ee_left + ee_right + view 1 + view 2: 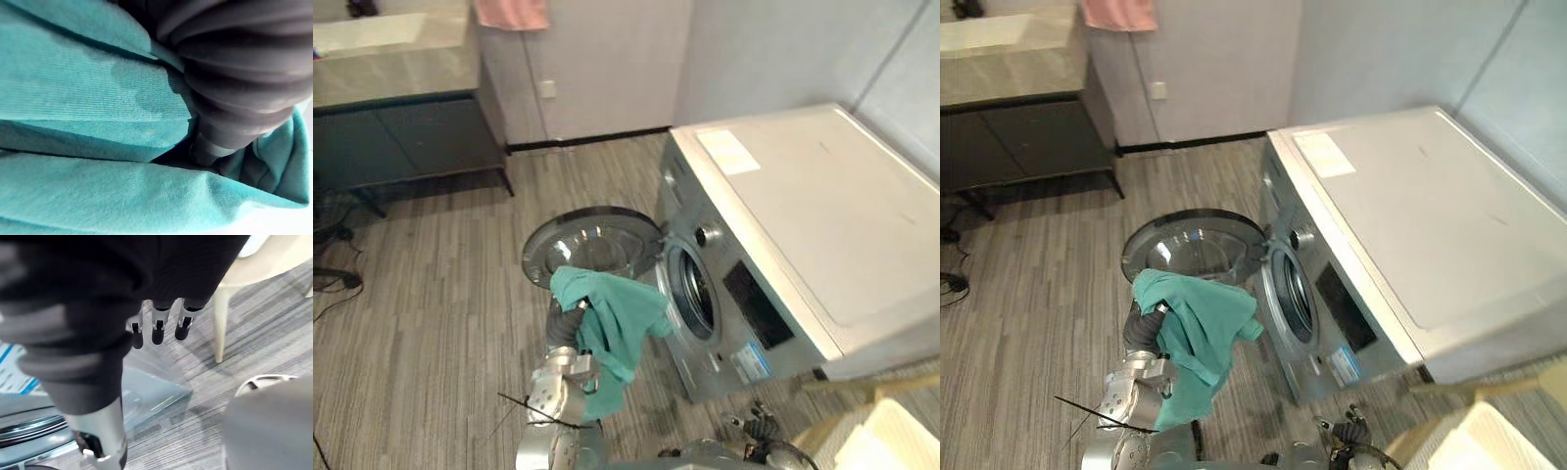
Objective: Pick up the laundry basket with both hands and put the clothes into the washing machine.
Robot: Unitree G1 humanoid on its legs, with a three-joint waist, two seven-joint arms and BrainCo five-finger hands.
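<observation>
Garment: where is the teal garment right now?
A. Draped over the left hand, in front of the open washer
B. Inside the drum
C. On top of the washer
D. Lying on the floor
A: the garment hangs over the raised left hand in the air, beside the swung-open door and outside the washer.
</observation>
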